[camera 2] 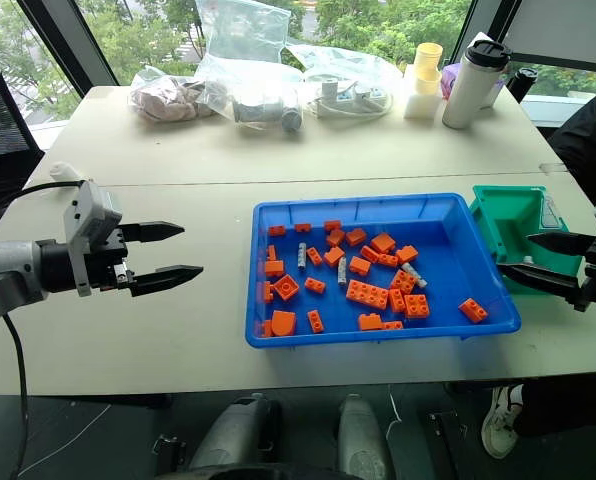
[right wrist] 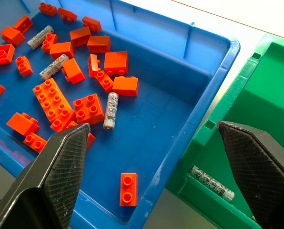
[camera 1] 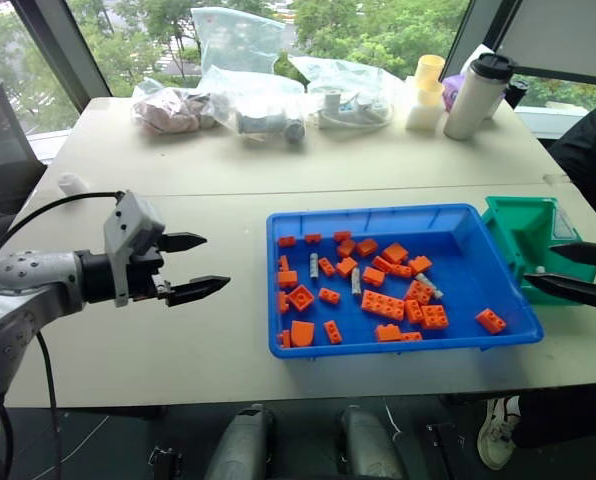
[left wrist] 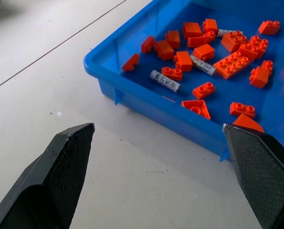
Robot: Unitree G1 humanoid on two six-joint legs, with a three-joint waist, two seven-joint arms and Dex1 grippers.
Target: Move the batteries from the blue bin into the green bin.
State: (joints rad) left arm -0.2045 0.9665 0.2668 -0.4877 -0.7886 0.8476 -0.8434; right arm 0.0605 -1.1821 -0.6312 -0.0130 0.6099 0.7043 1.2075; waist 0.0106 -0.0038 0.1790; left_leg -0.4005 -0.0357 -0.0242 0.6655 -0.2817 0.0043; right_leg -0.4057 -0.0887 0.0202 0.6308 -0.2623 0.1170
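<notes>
batteries (right wrist: 110, 110) print (tiny), illegible, no other txt

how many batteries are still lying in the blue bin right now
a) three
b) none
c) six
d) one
a) Three batteries lie among the orange bricks in the blue bin, while one more already rests in the green bin.

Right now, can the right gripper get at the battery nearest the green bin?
Probably yes: the right gripper is open near the blue bin's right wall, and that battery lies uncovered beside bricks.
</notes>
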